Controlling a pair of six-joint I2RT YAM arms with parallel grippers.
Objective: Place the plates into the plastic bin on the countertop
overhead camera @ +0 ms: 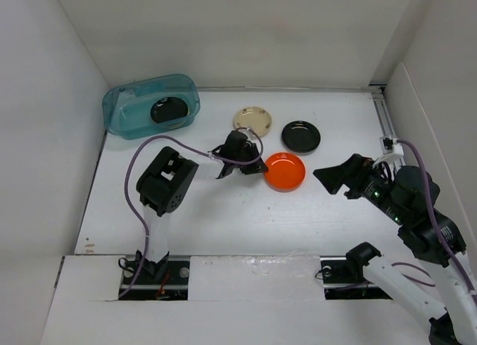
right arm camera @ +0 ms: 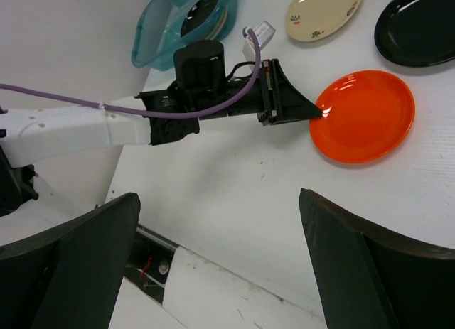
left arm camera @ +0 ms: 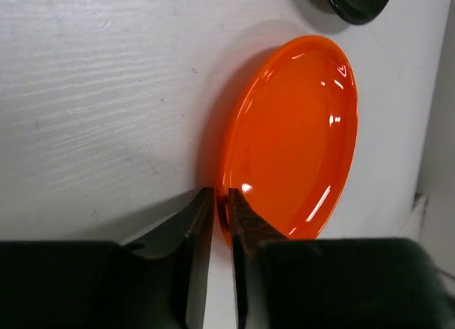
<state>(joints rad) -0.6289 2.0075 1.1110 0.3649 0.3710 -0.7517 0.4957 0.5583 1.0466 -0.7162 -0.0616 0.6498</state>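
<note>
Partly behind left fingers [left arm camera: 190, 233], orange plate [left arm camera: 298, 130].

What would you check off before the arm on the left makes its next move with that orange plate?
1. Left tool straddles the rim of the round glossy orange plate, one finger inside, one outside: ok.
2. Grip firm enough to lift: cannot tell; the plate lies on the matte white countertop.
3. Translucent teal plastic bin has room: probably ok; a glossy black plate lies inside.
4. Way from the orange plate to the bin free of other dishes: ok.
5. Right tool open, empty and off to the side: ok.
</note>
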